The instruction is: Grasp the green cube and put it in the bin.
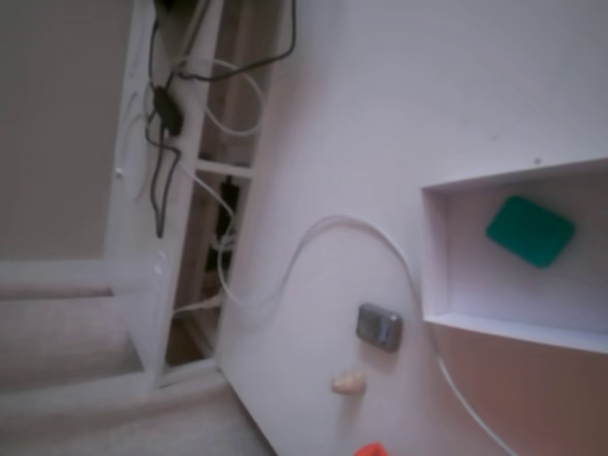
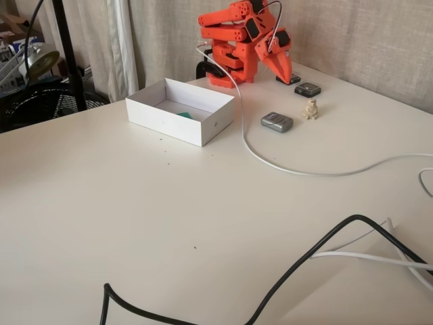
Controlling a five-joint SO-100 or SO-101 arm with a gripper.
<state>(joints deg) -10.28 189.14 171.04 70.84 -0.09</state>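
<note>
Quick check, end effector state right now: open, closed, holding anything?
End effector: folded back at the arm's base, holding nothing; open or closed cannot be told. The green cube lies in the bin.

The arm [image 2: 240,40] is built from bright orange plastic segments with blocky, angular shells. Black servo housings show between the orange parts near the top. The tool [image 2: 283,68] consists of two tapered orange fingers that narrow to pointed tips. A thin dark cable loops over the upper segments. The base section is orange with a black clamp-like part at its foot. No markings are legible.
</note>
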